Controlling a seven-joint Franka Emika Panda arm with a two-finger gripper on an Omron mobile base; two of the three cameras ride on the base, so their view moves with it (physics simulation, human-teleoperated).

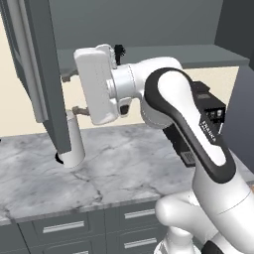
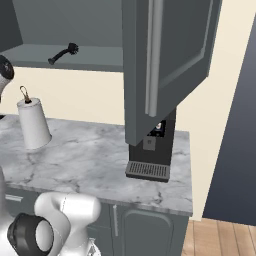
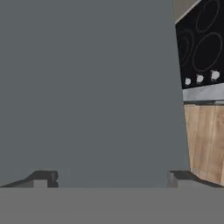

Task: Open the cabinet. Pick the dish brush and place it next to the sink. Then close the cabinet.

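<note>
The dark grey cabinet stands open, with its left door (image 1: 37,74) swung out in the left base view and its right door (image 2: 165,65) swung out in the right base view. The dish brush (image 2: 64,53), black with a bristle tuft, lies on the grey shelf (image 2: 95,57) inside. In the left base view its black tip (image 1: 119,49) shows just behind my hand. My gripper (image 1: 71,94) points left at the left door, open, with nothing between its fingers. In the hand view the fingertips (image 3: 43,177) stand wide apart before a flat grey door face (image 3: 87,87).
A white paper-towel roll (image 1: 74,144) stands upright on the marble counter (image 1: 124,163), just below the gripper. A black coffee machine (image 2: 152,150) sits under the right door. Low drawers (image 1: 64,228) run beneath the counter. A black stove top (image 3: 203,43) and wooden floor (image 3: 205,140) show in the hand view.
</note>
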